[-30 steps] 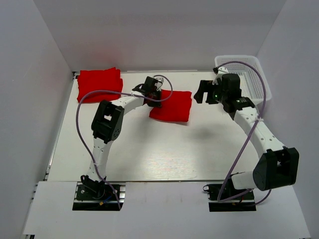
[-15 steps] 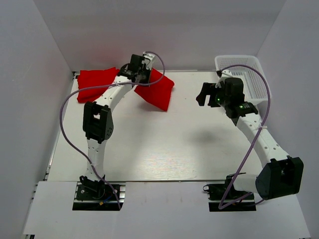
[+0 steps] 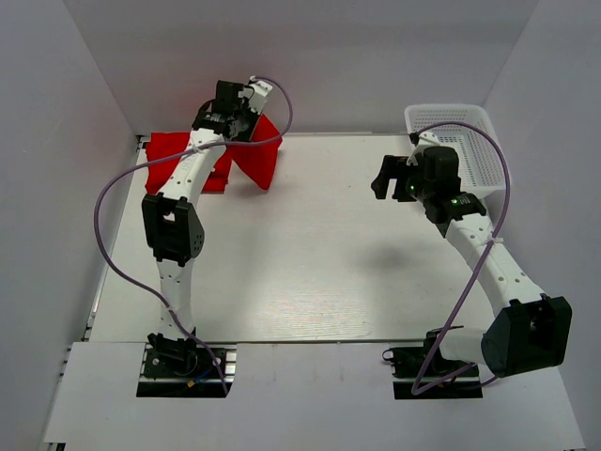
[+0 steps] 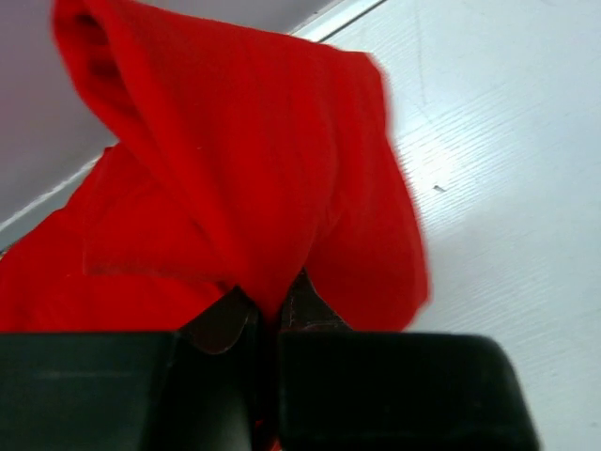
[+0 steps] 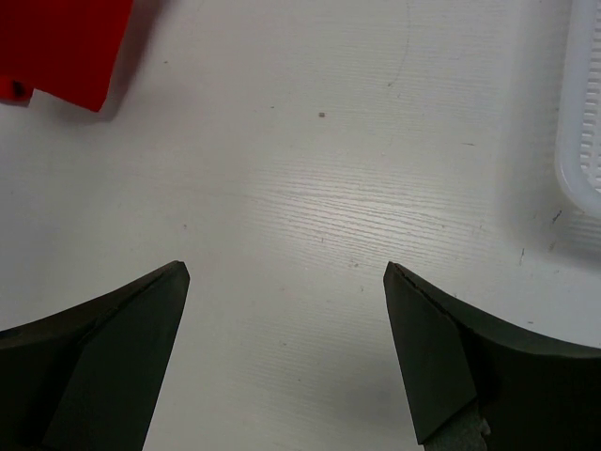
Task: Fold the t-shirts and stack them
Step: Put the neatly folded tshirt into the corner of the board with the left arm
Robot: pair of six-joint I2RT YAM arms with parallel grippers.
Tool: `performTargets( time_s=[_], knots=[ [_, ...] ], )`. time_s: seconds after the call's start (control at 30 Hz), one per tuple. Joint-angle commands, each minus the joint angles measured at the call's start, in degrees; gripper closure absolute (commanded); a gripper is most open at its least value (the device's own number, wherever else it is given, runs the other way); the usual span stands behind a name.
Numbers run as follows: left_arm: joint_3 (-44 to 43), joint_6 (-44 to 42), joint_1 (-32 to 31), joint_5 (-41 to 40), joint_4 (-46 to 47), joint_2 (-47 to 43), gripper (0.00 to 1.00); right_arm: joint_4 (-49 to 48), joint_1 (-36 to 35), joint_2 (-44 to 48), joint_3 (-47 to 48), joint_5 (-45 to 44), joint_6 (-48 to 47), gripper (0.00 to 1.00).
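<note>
A folded red t-shirt point(image 3: 258, 158) hangs from my left gripper point(image 3: 233, 117), lifted at the table's far left and partly over a second folded red t-shirt point(image 3: 178, 155) that lies in the back left corner. In the left wrist view the gripper point(image 4: 268, 310) is shut on the red cloth point(image 4: 254, 178), which drapes away from the fingertips point(image 4: 315, 310). My right gripper point(image 3: 383, 178) hovers open over bare table at the right. In its own view the gripper point(image 5: 286, 272) holds nothing, and a corner of red t-shirt point(image 5: 66, 42) shows at top left.
A white mesh basket point(image 3: 474, 141) stands in the back right corner, its rim point(image 5: 582, 113) at the right edge of the right wrist view. White walls close in the table point(image 3: 310, 263) on three sides.
My left gripper has carried the folded t-shirt from the table's middle back to the far left, up over the other t-shirt. The right arm drew back slightly to the right.
</note>
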State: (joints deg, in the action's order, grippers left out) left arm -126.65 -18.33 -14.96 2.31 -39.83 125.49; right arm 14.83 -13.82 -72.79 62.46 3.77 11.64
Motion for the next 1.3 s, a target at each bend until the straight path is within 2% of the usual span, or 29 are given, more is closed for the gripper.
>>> performTargets(
  time_s=[0.0,0.4,0.73,0.93,1.13,1.27],
  knots=[
    [-3.96,-4.08,1.51,-1.25,0.99,-1.21,1.00,-2.26,0.20,-0.59,3.02,-0.52,0.58,0.10],
    [-3.08,-4.61,7.13,0.68,3.18,-2.88,1.00,-1.91,0.03,-3.40,5.04,1.33,1.72,0.10],
    [-5.44,1.88,10.57,-1.43,6.96,-2.88,1.00,-2.35,-0.15,-6.48,7.50,2.56,3.04,0.10],
    [-6.06,2.41,13.03,0.95,7.49,-2.88,1.00,-2.44,-0.06,-7.62,8.38,3.17,3.83,0.10],
    [-2.39,2.95,15.66,2.96,8.01,-2.88,1.00,-2.09,-0.15,-8.59,9.09,3.70,4.71,0.10],
    [-0.44,3.47,17.59,1.56,8.55,-2.88,1.00,-1.74,0.02,-9.03,9.61,3.44,4.97,0.10]
  ],
)
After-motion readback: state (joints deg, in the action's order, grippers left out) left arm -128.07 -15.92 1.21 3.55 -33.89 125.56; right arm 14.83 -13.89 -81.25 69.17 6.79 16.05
